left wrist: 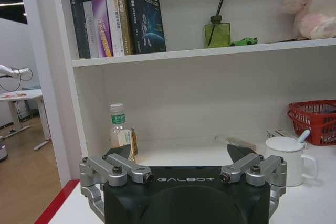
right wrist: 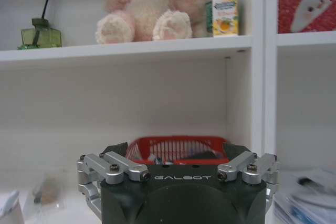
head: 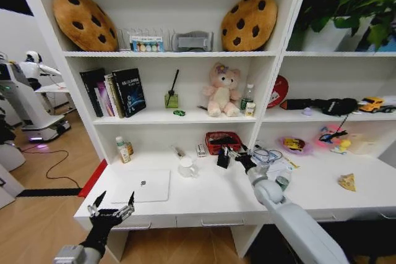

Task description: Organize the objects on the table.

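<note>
At the white desk (head: 216, 199), the right gripper (head: 232, 154) hovers wide open before a red basket (head: 223, 142) holding dark items; the left gripper (head: 111, 209) waits, spread wide.

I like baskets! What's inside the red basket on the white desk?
The red basket holds some dark things, but its mesh wall and the right claw in front cover most of them, so I cannot tell what they are. The left claw waits near the laptop.

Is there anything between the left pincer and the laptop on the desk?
Nothing visible. The left pincer hangs open at the desk's front edge, and the closed laptop lies flat just beyond it. The white mug and small bottle stand farther back, off that line.
</note>
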Motion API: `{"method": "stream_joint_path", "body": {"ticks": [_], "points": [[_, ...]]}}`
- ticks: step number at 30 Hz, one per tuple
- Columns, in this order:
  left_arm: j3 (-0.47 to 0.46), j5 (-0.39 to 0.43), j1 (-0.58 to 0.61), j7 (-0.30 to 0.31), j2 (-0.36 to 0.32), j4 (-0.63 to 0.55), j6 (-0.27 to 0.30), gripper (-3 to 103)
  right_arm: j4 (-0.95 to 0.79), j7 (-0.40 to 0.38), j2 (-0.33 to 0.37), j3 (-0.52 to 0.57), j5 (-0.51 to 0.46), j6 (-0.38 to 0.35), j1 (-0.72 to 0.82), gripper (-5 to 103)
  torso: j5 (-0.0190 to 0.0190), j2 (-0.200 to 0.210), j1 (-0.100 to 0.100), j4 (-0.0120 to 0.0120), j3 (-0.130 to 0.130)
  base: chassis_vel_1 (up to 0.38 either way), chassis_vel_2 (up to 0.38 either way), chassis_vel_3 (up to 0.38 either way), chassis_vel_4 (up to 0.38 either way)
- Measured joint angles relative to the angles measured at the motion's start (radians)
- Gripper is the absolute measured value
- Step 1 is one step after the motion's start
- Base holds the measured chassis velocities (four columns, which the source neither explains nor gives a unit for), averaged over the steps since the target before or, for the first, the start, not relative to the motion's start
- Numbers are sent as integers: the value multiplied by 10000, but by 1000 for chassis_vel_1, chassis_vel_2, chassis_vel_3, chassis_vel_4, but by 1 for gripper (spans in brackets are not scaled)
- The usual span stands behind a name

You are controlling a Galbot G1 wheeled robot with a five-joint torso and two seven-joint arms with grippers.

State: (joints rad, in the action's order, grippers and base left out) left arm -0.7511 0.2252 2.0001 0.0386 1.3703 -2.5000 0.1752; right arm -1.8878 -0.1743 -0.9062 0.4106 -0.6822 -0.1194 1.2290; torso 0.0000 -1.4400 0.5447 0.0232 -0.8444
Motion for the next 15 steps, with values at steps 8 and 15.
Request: {"method": "stream_joint_path", "body": {"ticks": [8,15], "points": [[-1,0,-1,0,-1,-1,0,100,-2703,116,-1449,3036,153,-140,5090,100,-2,0,0,2,-1,0,0,0,0],[-2,-1,-1,0,0,-1,0,100,-3418,570,-2941,3840,460,261,6634,100,-3,0,-1,2,0,0,0,0,0]]}}
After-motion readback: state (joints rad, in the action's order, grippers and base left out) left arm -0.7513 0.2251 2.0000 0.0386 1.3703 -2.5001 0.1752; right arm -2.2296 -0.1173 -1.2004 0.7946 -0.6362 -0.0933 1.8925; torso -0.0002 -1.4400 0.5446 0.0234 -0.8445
